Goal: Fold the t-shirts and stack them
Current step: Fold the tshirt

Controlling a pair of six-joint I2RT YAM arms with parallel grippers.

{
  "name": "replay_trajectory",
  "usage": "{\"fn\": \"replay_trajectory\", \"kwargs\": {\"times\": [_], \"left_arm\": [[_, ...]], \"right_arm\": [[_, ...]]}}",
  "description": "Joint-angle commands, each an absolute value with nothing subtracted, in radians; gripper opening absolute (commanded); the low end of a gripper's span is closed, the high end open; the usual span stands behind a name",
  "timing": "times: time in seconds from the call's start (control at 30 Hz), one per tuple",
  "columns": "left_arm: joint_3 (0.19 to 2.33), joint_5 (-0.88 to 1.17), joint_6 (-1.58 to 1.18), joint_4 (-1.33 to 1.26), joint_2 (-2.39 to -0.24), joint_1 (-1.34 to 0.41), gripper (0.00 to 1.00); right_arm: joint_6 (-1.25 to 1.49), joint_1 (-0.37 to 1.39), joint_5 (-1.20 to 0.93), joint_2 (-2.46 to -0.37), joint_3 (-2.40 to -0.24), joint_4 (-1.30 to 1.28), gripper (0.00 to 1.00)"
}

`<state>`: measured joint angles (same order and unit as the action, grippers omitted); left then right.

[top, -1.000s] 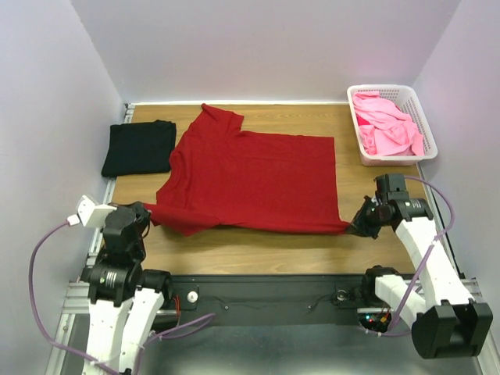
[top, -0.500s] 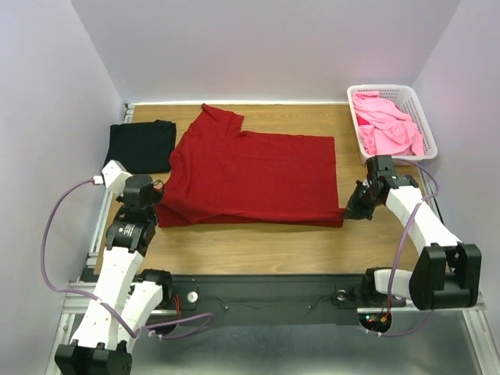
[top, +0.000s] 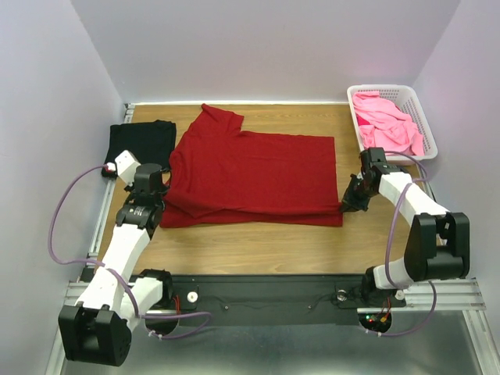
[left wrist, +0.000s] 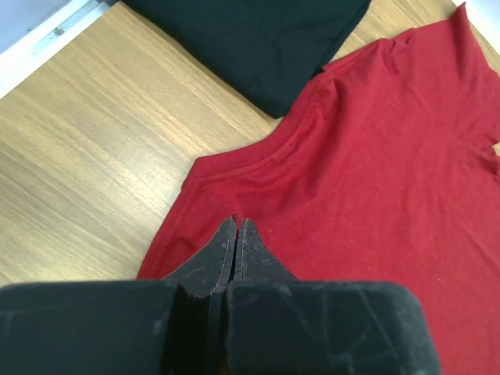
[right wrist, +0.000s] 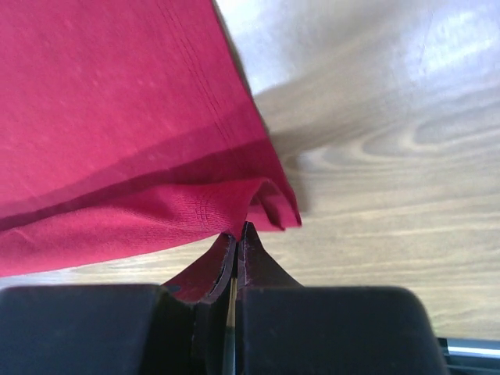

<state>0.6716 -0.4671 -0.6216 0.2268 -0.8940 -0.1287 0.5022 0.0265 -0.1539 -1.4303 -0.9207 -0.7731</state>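
Dark red t-shirt (top: 250,176), spread on the wooden tabletop (top: 258,238); take it as your landmark for everything else shown. You see its collar at the end toward the left arm and its hem at the end toward the right arm. One sleeve juts out from its far edge, and its near edge lies doubled over onto the body as a narrow darker band. At the shirt's near collar-end corner, the left fingers (left wrist: 209,267) are pressed tightly together over the red cloth, their tips just short of the curved neckline seam. Only a thin red line shows between the tips, so they appear to be pinching a fold of the shirt, though the close view does not make this plain. At the shirt's near hem-end corner, the right fingers (right wrist: 264,269) are likewise closed, and here you can see the grip clearly: the stitched hem bunches into a small pucker right at their tips, above bare wood. The black t-shirt (top: 141,146) lies folded flat just beside the shirt's collar end, toward the far side. The bright pink t-shirts (top: 384,125) are heaped loosely in a white lattice basket (top: 423,117) standing past the shirt's hem end, also toward the far side, near the shirt but apart from it.
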Motion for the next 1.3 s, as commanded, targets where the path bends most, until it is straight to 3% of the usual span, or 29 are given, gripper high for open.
{"fn": "replay_trajectory", "kwargs": {"times": [0.0,0.67,1.27], "left_arm": [[0.664,-0.529,-0.603,0.164,-0.867,-0.124,0.0],[0.721,-0.434,-0.502,0.006,-1.144,-0.124,0.0],[0.908,-0.341,-0.388,-0.028,-1.293,-0.152,0.0]], "right_arm": [[0.485,0.021,-0.137,-1.45,-0.974,-0.71,0.01],[0.466,0.021,-0.156,-1.566,-0.989,-0.635,0.1],[0.459,0.023,-0.143,-1.568,-0.934,-0.606,0.11]]}}
